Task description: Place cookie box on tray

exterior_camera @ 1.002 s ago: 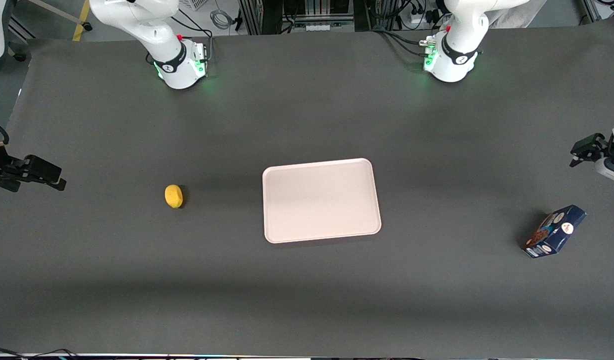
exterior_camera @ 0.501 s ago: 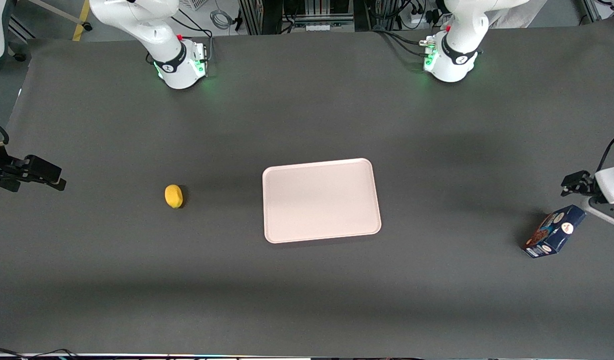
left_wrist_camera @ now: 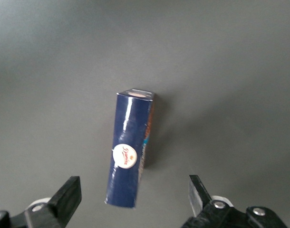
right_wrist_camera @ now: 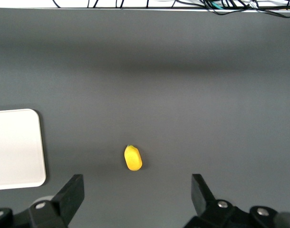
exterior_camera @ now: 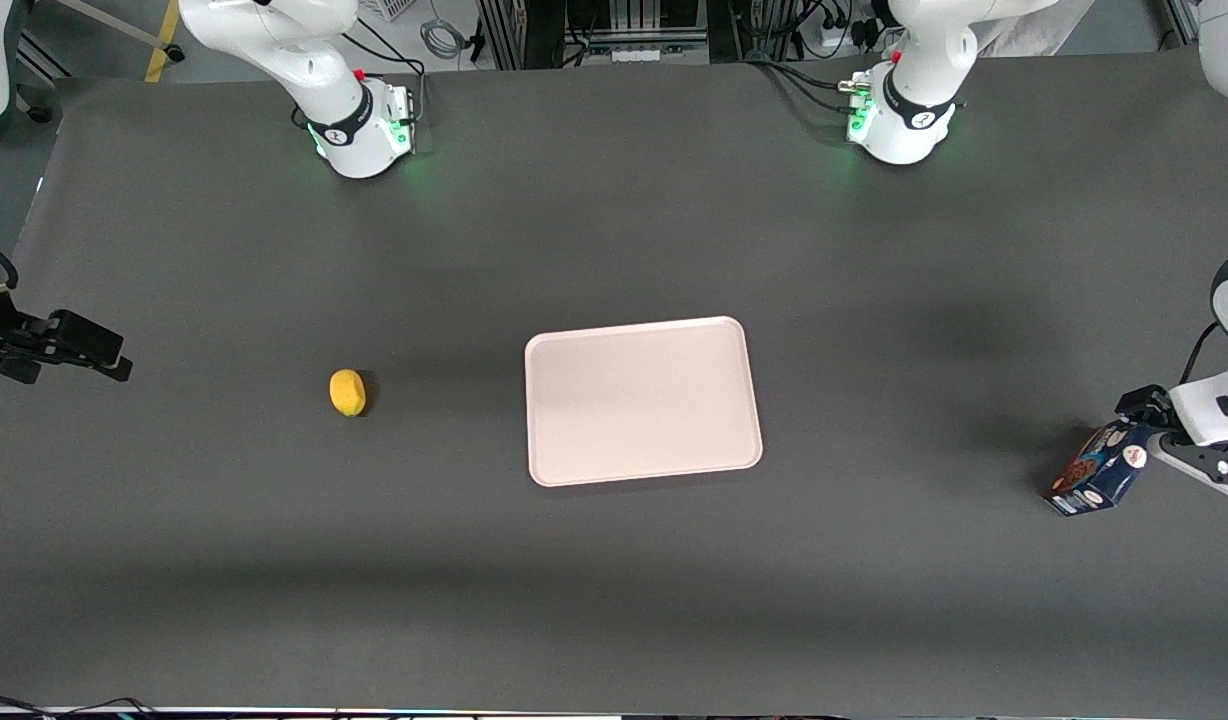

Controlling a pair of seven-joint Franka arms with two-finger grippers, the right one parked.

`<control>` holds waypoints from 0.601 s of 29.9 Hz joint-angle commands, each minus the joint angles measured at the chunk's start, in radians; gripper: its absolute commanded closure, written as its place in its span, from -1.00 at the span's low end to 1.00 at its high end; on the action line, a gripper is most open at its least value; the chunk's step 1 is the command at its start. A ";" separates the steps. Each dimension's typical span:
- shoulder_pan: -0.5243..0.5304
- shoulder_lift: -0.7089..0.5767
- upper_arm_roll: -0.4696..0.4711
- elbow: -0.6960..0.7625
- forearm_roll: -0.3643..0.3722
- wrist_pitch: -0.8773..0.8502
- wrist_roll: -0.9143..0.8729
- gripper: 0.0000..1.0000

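The cookie box (exterior_camera: 1096,472), dark navy with a cookie picture and a round white-red logo, lies on the table toward the working arm's end. My gripper (exterior_camera: 1142,425) hangs over the end of the box that is farther from the front camera. It is open. In the left wrist view the box (left_wrist_camera: 130,147) shows its narrow logo face, and its near end sits between the spread fingers of the gripper (left_wrist_camera: 134,197) without touching them. The pale pink tray (exterior_camera: 544,400) lies bare at the table's middle and is also seen in the right wrist view (right_wrist_camera: 16,147).
A small yellow rounded lump (exterior_camera: 347,392) sits beside the tray toward the parked arm's end, seen also in the right wrist view (right_wrist_camera: 132,158). The two arm bases (exterior_camera: 894,125) stand at the table edge farthest from the front camera.
My gripper has moved nearer to the front camera and come over the cookie box's end. The box, tray and lump have not moved.
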 commanded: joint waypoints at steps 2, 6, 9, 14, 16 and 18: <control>0.009 -0.008 0.009 -0.075 -0.059 0.073 0.064 -1.00; 0.015 -0.008 0.016 -0.100 -0.136 0.086 0.171 -1.00; 0.010 -0.006 0.040 -0.115 -0.182 0.086 0.243 -1.00; 0.010 -0.005 0.046 -0.123 -0.186 0.095 0.260 -1.00; 0.010 -0.002 0.049 -0.124 -0.186 0.119 0.258 -1.00; 0.013 0.009 0.049 -0.131 -0.188 0.149 0.252 -1.00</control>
